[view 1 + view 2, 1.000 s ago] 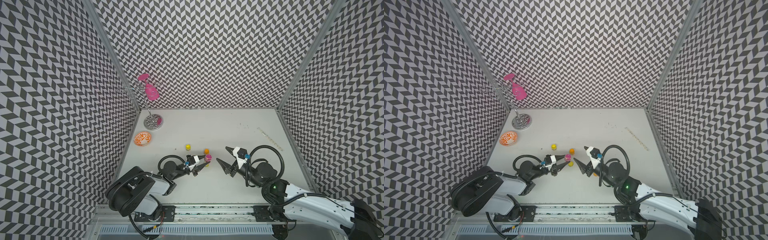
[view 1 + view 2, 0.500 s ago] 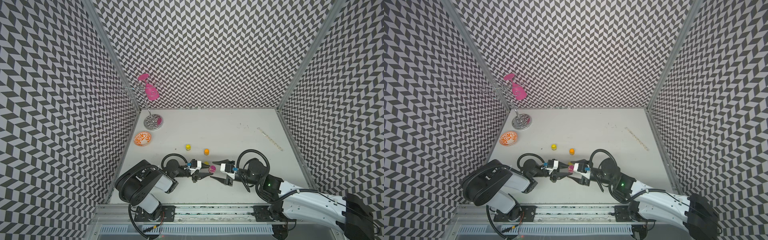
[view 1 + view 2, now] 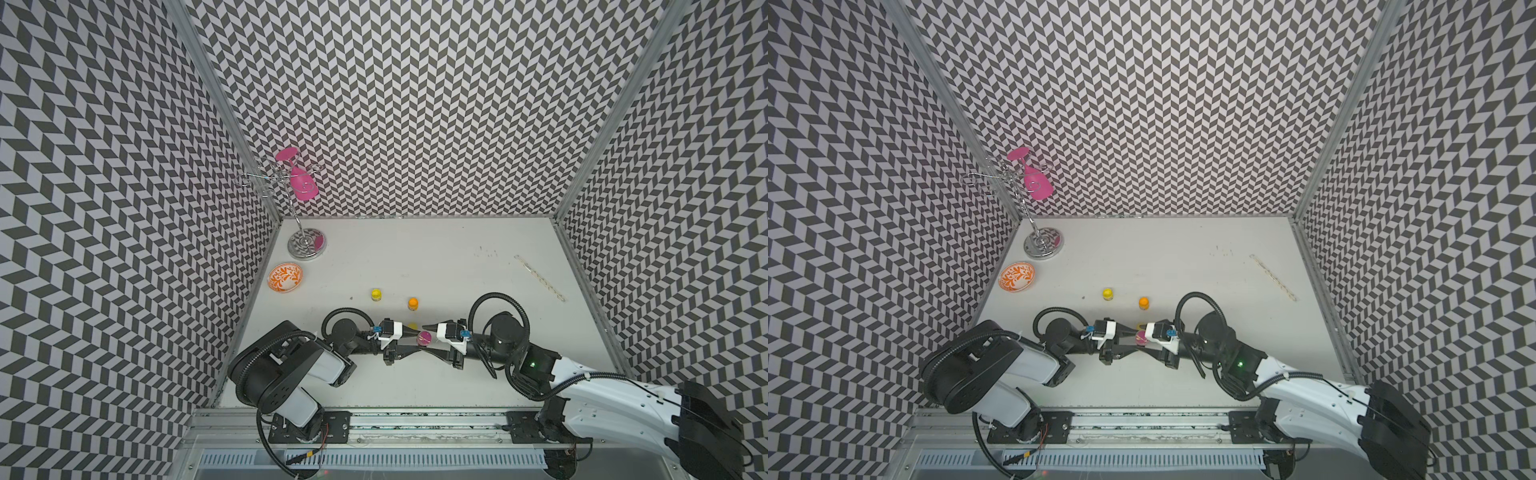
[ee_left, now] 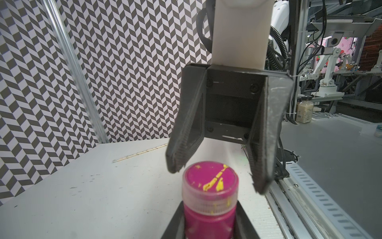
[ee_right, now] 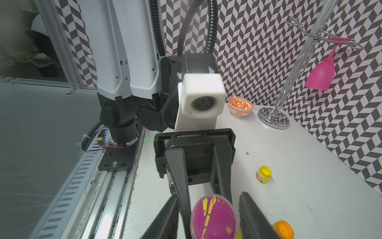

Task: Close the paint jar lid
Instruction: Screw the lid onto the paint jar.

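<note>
Item, near edge, about 6 o'clock on the counter [image 3: 449, 386]: magenta paint jar [image 4: 208, 219], upright, held at its body by the left gripper [image 3: 417, 341], which reaches in from 9 o'clock. Its fingers [image 4: 172, 227] are clamped on the jar's two sides. Lid [image 4: 210, 180]: clear cap with a ribbed skirt, magenta top smeared with yellow paint, already seated on the jar's mouth. How far it is screwed down cannot be told. Right gripper [image 4: 217, 175]: enters from 3 o'clock, facing the left one. Its fingers [image 4: 186, 144] stand apart on either side of the lid; one tip sits at the rim, the other shows a gap, so no firm hold is visible. Progress, judged: jar secured, lid placed, turning grip not yet made; left to do are pinching the lid and twisting it tight. Beyond, at 12 o'clock of the held jar and just behind it: small orange jar [image 3: 412, 303], capped, standing alone. At 11 o'clock, a little farther: small yellow jar [image 3: 376, 294], likewise capped. At 10 o'clock, by the left wall: orange-patterned bowl [image 3: 284, 277]. At 2 o'clock, well apart near the right wall: thin pale strip [image 3: 538, 276], lying flat. Far left corner: chrome stand [image 3: 306, 245] with a pink glass [image 3: 303, 187] hanging upside down.
</note>
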Controlling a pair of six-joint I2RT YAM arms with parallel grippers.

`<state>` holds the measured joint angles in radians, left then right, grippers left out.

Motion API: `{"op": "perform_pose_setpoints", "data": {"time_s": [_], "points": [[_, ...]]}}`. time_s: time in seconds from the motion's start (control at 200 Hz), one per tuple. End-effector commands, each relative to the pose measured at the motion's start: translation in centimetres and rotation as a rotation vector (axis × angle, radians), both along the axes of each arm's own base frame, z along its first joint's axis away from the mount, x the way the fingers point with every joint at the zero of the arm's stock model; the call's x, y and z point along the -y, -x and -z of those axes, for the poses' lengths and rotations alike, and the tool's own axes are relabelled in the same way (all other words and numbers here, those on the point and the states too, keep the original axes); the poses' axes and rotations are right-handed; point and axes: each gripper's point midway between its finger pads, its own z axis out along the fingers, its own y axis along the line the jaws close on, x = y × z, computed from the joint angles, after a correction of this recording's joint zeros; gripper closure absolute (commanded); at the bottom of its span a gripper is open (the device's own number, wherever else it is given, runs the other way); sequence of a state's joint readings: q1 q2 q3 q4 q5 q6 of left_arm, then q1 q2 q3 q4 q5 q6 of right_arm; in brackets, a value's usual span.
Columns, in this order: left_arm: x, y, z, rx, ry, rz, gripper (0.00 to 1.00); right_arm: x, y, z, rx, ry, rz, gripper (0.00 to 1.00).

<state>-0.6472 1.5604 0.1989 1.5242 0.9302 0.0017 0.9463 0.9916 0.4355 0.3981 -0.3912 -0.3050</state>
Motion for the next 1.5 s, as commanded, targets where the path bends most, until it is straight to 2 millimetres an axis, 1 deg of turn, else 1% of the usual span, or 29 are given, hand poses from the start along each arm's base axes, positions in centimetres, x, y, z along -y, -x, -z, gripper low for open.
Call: {"op": "perform_pose_setpoints", "data": {"time_s": [0.0,0.19,0.406,0.521,0.606,0.781,0.891,0.961,1.087,1.162,1.202,1.252,1.302,1.367,1.497], "points": [[-0.5,0.7,-3.9,0.161,0.125,0.010,0.70,-0.6,-0.4,-2.3,0.038,-0.059,-0.008,0.59],[-0.4,0.7,-3.9,0.160,0.123,0.008,0.70,-0.8,-0.6,-1.9,0.024,-0.049,-0.005,0.61],[-0.5,0.5,-4.0,0.160,0.127,-0.003,0.71,-0.7,-1.2,-1.9,0.013,-0.049,0.029,0.75],[-0.5,0.1,-4.0,0.157,0.124,-0.027,0.71,-0.8,-1.9,-1.5,-0.007,-0.036,0.064,0.80],[-0.6,-0.1,-4.2,0.160,0.129,-0.049,0.71,-0.9,-2.5,-1.1,-0.024,-0.024,0.090,0.81],[-1.3,-1.4,-5.3,0.164,0.159,-0.161,0.71,-1.0,-3.8,-0.4,-0.090,-0.025,0.169,0.84],[-1.8,-2.7,-5.9,0.167,0.162,-0.276,0.72,-1.1,-4.0,0.3,-0.126,-0.049,0.238,0.86],[-2.2,-3.6,-6.2,0.173,0.159,-0.359,0.72,-1.3,-4.0,1.1,-0.149,-0.054,0.290,0.87],[-3.4,-5.1,-6.7,0.181,0.159,-0.516,0.72,-2.0,-4.3,2.4,-0.228,-0.072,0.403,0.89],[-4.7,-6.2,-6.9,0.181,0.166,-0.624,0.72,-2.6,-4.2,3.1,-0.286,-0.096,0.452,0.90],[-5.4,-6.7,-7.0,0.177,0.172,-0.675,0.72,-3.0,-4.4,3.4,-0.317,-0.109,0.494,0.91],[-6.1,-7.2,-7.1,0.174,0.178,-0.733,0.72,-3.9,-4.2,3.8,-0.350,-0.103,0.497,0.91],[-6.9,-7.6,-7.1,0.170,0.184,-0.784,0.72,-4.4,-4.5,4.4,-0.379,-0.094,0.547,0.92],[-7.7,-7.9,-7.2,0.175,0.187,-0.838,0.72,-5.7,-4.1,5.2,-0.407,-0.073,0.555,0.92],[-9.3,-8.6,-7.1,0.180,0.182,-0.954,0.73,-7.1,-3.9,6.6,-0.491,-0.060,0.625,0.92]]}}
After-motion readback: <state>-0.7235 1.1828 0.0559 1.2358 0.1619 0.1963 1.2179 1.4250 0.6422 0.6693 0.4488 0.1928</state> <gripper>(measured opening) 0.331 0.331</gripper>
